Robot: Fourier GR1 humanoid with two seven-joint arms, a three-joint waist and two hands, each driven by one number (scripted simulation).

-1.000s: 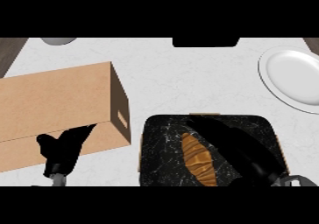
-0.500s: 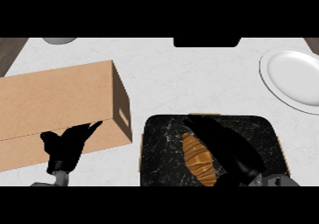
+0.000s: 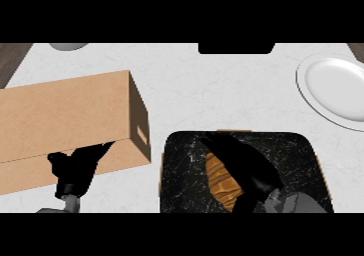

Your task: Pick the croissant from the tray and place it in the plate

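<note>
Looking at the croissant [image 3: 223, 183]: it lies on the black tray [image 3: 299, 155], long axis running near-to-far, tilted slightly. Our right hand [image 3: 240, 160] lies along its right edge, fingers straight and extended toward the tray's far side, overlapping the pastry; not curled round it, as far as we can see. Our left hand [image 3: 76, 167] is at the near side of the cardboard box [image 3: 63, 120], fingers reaching under the top's edge, well apart. The right is the nearer one. The white plate [image 3: 340, 92] sits on the worktop [image 3: 214, 90] far-right of the tray, so the carry goes that way.
</note>
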